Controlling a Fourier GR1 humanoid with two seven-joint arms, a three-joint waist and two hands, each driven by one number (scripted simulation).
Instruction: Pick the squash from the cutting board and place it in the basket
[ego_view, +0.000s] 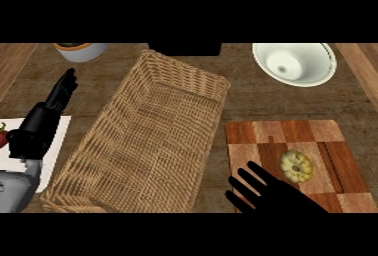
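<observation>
Right hand (275, 192) hovering with fingers spread wide, holding nothing, just beside squash (296, 166) lying mid-board (255, 135). Left hand (57, 100) resting straight-fingered at counter's left edge. Risking nudging squash away from basket (148, 140) if closing off-centre.

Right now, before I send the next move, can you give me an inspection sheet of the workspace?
Surface: dark wood counter.
Job's things: yellow squash on the cutting board; wicker basket to its left, nothing seen inside.
Clutter: white bowl; pot at top left; white board with a red item.
Hands: right hand open beside the squash, fingers straight; left hand open, resting.
Cables: nothing seen.
Surroundings: black object at the top edge.
</observation>
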